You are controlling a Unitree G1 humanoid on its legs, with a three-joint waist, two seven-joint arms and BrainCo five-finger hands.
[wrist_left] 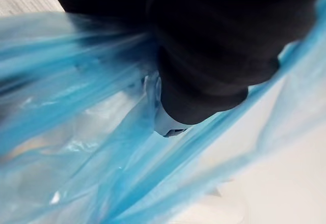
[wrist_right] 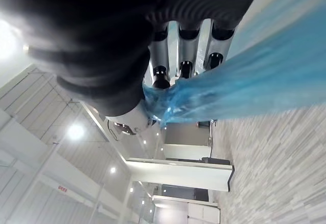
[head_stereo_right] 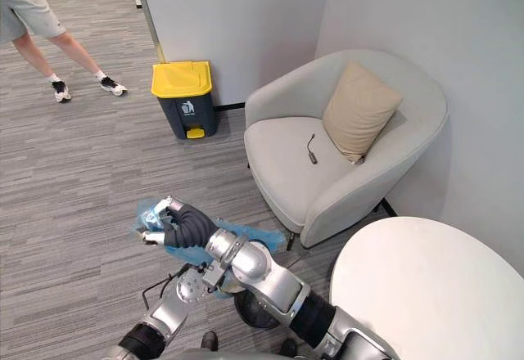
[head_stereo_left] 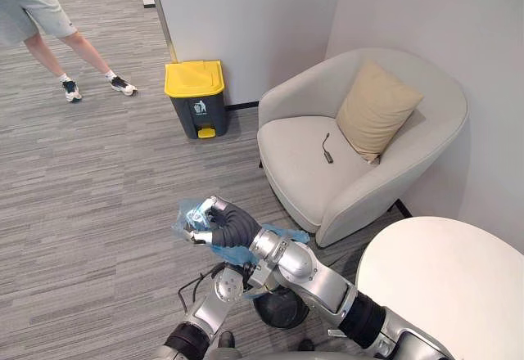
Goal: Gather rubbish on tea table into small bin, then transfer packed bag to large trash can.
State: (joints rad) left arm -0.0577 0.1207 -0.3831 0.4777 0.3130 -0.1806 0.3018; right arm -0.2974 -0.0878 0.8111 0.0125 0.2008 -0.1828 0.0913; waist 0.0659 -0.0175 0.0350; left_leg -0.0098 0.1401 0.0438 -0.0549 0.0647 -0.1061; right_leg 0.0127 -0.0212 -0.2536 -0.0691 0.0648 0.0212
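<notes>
Above the carpet [head_stereo_left: 98, 180], right robot hand [head_stereo_left: 219, 222] opening on the blue bag [head_stereo_left: 232, 254], plastic trailing beneath its wrist.

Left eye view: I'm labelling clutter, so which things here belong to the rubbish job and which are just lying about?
Job: blue bag, pinched in the left hand; yellow-lidded trash can; black small bin under the arm; white table.
Lying about: armchair; cushion; dark item on its seat; person standing beyond.
</notes>
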